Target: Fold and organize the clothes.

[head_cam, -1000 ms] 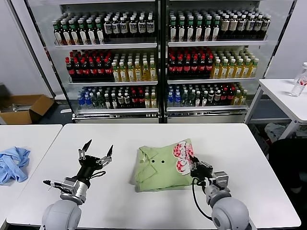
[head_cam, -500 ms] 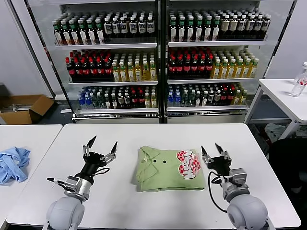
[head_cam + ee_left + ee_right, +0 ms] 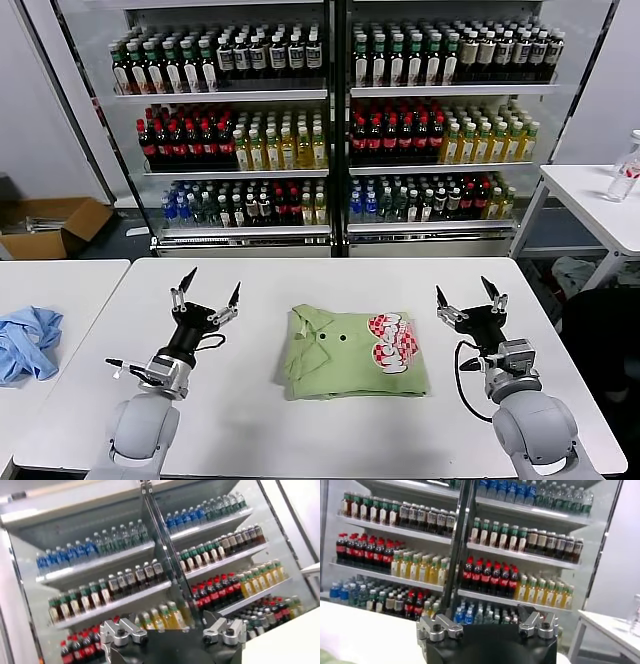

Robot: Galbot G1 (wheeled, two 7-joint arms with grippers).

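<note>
Lying folded, soft green polo shirt [image 3: 354, 352] at frame centre, checkered print showing, left gripper [image 3: 207, 296] and right gripper [image 3: 468, 297] gaping wide, holding nothing.

The light green polo shirt [image 3: 352, 352] lies folded into a flat, roughly rectangular bundle near the middle of the white bench [image 3: 300, 420]. Its collar sits at the 9 o'clock end, slightly toward 10 o'clock, with two small dark buttons showing just inside it. A red-and-white checkered print faces up on the 3 o'clock half. The 6 o'clock edge lies straight.
</note>
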